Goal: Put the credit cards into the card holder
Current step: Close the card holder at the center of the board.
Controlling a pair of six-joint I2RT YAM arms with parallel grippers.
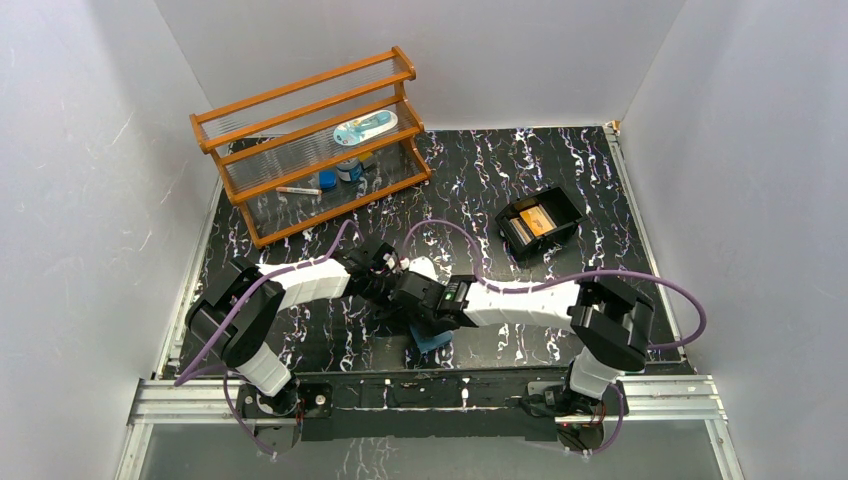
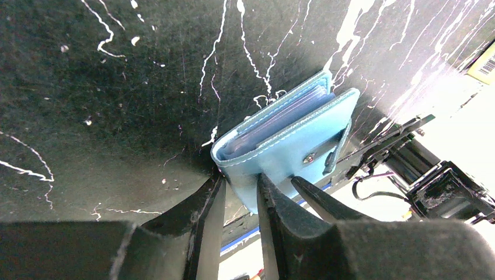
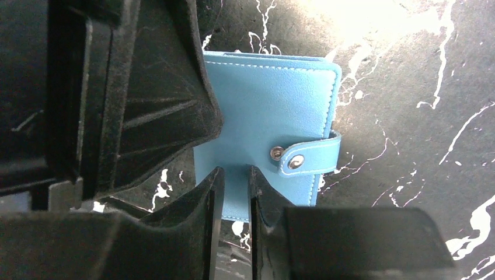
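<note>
The card holder (image 1: 432, 342) is a teal-blue wallet, folded shut, near the table's front edge between both arms. In the left wrist view my left gripper (image 2: 239, 181) is part open around a lower corner of the card holder (image 2: 292, 140), and pale sleeves show at its open end. My right gripper (image 3: 233, 172) hovers over the cover of the card holder (image 3: 274, 99), just left of its snap tab (image 3: 306, 157). Its jaws stand slightly apart with nothing between them. One of its fingers (image 2: 318, 201) rests by the cover. The credit cards (image 1: 537, 220), orange and beige, lie in a black tray.
The black tray (image 1: 572, 205) stands to the right of the table's middle. A wooden shelf rack (image 1: 310, 140) with small items stands at the back left. The metal front rail (image 1: 400, 395) runs close in front of the card holder. My left gripper's body (image 3: 146, 87) crowds the right wrist view.
</note>
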